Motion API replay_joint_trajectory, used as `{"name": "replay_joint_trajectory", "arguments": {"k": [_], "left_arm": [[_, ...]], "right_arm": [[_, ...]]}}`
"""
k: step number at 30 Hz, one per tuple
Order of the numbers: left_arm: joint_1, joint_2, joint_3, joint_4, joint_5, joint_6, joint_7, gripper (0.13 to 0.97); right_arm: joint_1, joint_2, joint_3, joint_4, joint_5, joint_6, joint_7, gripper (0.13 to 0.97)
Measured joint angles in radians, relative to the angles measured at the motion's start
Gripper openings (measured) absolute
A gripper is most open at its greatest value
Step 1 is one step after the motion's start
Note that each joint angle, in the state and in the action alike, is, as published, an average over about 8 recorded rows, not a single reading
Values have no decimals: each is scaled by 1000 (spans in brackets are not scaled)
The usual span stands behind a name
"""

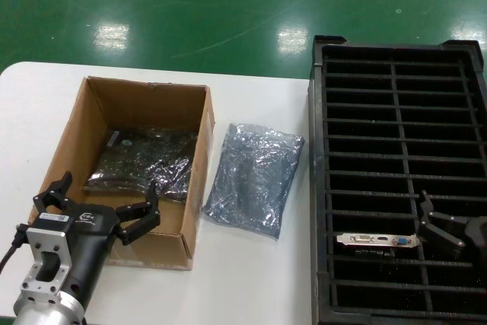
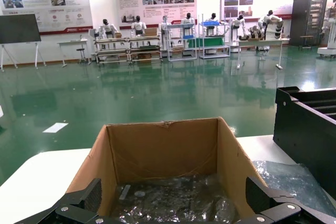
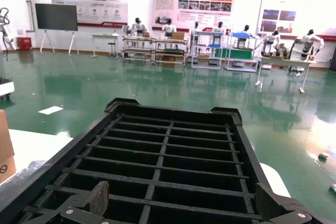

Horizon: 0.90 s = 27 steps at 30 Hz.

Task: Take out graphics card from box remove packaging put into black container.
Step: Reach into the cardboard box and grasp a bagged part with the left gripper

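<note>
The brown box (image 1: 72, 138) stands at the left of the table. Inside it lies a dark smoky-grey bag (image 1: 144, 161) with a dark board showing through. My left gripper (image 1: 103, 197) is open and empty over the box's near wall. In the left wrist view, the gripper (image 2: 174, 195) frames the box (image 2: 163, 145) and the bag (image 2: 178, 203). A bare graphics card (image 1: 378, 240) stands in a near slot of the black container (image 1: 316, 188). My right gripper (image 1: 428, 221) is open just right of that card. In the right wrist view, the gripper (image 3: 184, 198) hangs over the container (image 3: 168, 156); the card is hidden there.
A paler blue-grey plastic bag (image 1: 255, 176) lies flat on the white table (image 1: 251, 287) between box and container. It also shows in the left wrist view (image 2: 294, 177), beside the container's wall (image 2: 304, 129). Green floor lies beyond the table's far edge.
</note>
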Motion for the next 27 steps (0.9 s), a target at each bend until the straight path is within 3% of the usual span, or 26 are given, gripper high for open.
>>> {"name": "replay_joint_trajectory", "arguments": {"k": [12, 15, 21, 24, 27], "left_arm": [[0, 0, 0, 0, 0, 0, 0, 966], [-4, -16, 8, 1, -3, -13, 1, 966], [-40, -105, 48, 1, -5, -42, 19, 966], [-79, -157, 63, 1, 8, -9, 41, 966], [-143, -209, 79, 21, 34, 62, 86, 966]], "right_arm": [[0, 0, 0, 0, 0, 0, 0, 966], [0, 0, 0, 0, 0, 0, 0, 966], [0, 0, 0, 0, 0, 0, 0, 966], [0, 0, 0, 0, 0, 0, 0, 966], [0, 0, 0, 0, 0, 0, 0, 966]]}}
